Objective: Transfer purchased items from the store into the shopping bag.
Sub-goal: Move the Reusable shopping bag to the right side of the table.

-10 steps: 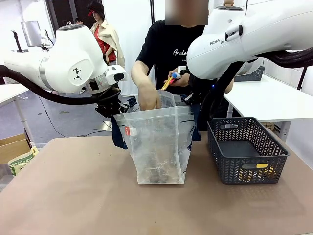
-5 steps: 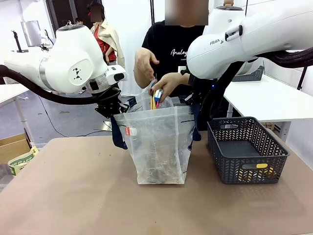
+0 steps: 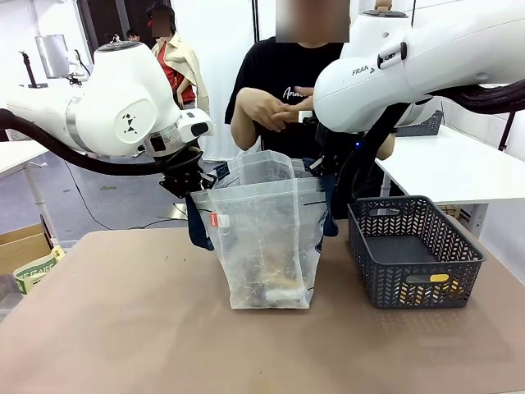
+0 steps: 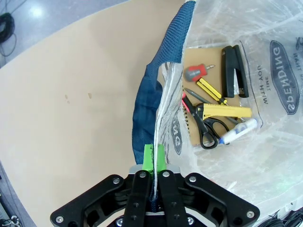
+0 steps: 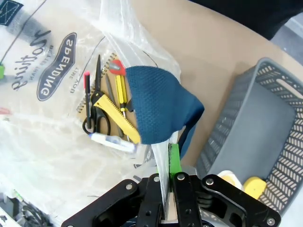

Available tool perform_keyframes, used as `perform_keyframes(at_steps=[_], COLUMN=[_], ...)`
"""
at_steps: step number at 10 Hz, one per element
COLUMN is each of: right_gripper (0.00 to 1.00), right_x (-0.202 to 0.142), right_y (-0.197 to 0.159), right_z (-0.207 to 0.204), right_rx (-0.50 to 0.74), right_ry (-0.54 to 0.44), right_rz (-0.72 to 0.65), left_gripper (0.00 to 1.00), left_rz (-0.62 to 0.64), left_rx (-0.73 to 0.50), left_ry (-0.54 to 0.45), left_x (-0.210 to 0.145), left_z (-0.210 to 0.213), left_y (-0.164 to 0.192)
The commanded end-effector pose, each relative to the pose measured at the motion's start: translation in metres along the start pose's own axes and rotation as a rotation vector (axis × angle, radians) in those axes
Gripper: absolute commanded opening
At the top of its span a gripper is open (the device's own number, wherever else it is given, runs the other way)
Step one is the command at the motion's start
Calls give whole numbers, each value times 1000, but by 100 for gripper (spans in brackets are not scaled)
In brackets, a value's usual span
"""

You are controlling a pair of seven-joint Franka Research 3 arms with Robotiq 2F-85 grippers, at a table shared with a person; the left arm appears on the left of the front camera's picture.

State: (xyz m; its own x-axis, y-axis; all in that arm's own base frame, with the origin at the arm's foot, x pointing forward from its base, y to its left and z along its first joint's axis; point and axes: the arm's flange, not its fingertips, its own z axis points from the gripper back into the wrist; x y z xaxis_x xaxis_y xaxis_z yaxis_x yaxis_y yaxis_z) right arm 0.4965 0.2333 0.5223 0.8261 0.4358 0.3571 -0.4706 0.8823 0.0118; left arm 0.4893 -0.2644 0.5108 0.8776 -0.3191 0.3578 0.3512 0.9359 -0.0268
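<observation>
The basket (image 3: 456,256) at the table's right edge holds a yellow piece (image 3: 439,277), perhaps more. Mid-table, the shopping bag (image 3: 267,246) stands open. The left gripper (image 4: 154,151) and right gripper (image 5: 169,151) pinch its rims; slick film could slip free, collapsing the mouth.

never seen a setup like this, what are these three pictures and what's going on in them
Two white robot arms work at a tan table with a person opposite. The front picture comes from a fixed camera between the arms; the other two come from cameras on each wrist, looking along the fingers. The left hand and right hand, black with green pads, are each shut on an edge of the translucent white plastic shopping bag with navy handles, holding it open. Inside lie black-handled scissors, a yellow utility knife and a black stapler. Beside it stands a dark grey lattice basket with a small yellow piece inside.
</observation>
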Motion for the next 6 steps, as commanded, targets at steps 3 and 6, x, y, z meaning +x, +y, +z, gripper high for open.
perform_keyframes(at_steps=[3, 6], right_gripper=[0, 0], right_x=[0, 0], right_y=[0, 0], right_z=[1, 1], right_rx=[-1, -1], right_ry=[-2, -2], right_rz=[-1, -1], left_gripper=[0, 0], left_rz=[5, 5], left_rx=[-2, -2], left_ry=[-2, -2], left_x=[0, 0], left_z=[0, 0], left_y=[1, 1])
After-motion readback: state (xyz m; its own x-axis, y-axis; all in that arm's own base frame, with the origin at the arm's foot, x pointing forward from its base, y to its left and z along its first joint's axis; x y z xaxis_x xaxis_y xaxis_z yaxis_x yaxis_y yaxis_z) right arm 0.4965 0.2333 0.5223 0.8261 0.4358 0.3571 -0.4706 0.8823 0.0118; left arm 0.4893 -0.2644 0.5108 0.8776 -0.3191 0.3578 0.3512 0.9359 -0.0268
